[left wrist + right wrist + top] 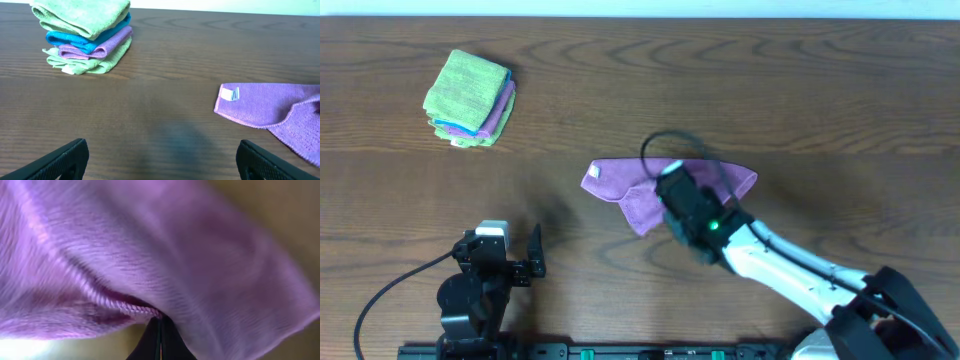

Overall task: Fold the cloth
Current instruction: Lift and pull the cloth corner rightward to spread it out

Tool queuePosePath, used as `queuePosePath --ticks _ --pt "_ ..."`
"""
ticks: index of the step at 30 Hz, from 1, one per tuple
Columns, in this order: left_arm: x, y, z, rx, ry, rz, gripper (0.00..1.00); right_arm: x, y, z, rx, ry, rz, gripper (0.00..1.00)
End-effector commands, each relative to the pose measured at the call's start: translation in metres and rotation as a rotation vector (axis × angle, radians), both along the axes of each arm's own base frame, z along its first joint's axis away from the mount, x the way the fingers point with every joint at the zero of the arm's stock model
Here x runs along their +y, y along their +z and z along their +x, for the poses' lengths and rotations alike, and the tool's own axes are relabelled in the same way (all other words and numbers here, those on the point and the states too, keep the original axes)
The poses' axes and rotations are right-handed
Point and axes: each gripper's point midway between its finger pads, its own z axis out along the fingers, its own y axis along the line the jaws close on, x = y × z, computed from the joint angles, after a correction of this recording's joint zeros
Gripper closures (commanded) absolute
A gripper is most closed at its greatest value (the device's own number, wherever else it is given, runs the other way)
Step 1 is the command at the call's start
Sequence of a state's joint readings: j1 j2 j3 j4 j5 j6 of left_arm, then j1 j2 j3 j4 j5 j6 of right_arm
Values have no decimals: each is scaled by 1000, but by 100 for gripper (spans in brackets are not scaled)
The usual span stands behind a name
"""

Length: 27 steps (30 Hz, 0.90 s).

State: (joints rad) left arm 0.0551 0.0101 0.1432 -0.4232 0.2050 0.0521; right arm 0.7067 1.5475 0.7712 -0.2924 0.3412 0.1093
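Purple cloth (165,250) — in right gripper (159,324)

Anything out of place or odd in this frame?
Nothing spilled or damaged. The purple cloth lies crumpled and lopsided under the right hand, which pinches it mid-fold. The folded stack sits slightly uneven.

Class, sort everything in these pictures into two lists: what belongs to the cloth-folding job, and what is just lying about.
Belongs to the job: purple cloth; right gripper, shut on it; stack of folded cloths.
Just lying about: left gripper, open, holding nothing.
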Motion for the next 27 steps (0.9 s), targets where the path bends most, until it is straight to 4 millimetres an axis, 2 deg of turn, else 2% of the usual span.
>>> queuePosePath --ticks 1,9,13,14,15,16,19,22,27 --pt "0 -9 -1 21 1 -4 5 -22 21 38 -104 -115 10 99" --pt "0 -9 -1 21 1 -4 5 -69 63 109 -309 -260 177 99" --pt "0 -9 -1 21 1 -4 5 -121 106 148 -523 -469 303 99" --pt "0 -9 -1 21 1 -4 4 -133 113 153 -555 -537 360 87" --pt "0 -9 -1 21 1 -4 5 -147 119 157 -580 -613 428 56" --pt "0 -9 -1 21 1 -4 5 -157 122 159 -588 -666 482 2" --pt "0 -9 -1 21 1 -4 5 -165 122 162 -570 -679 530 1" --pt "0 -9 -1 21 1 -4 5 -164 108 156 -497 -678 502 1" --pt "0 -9 -1 21 1 -4 5 -145 80 139 -342 -606 455 1"
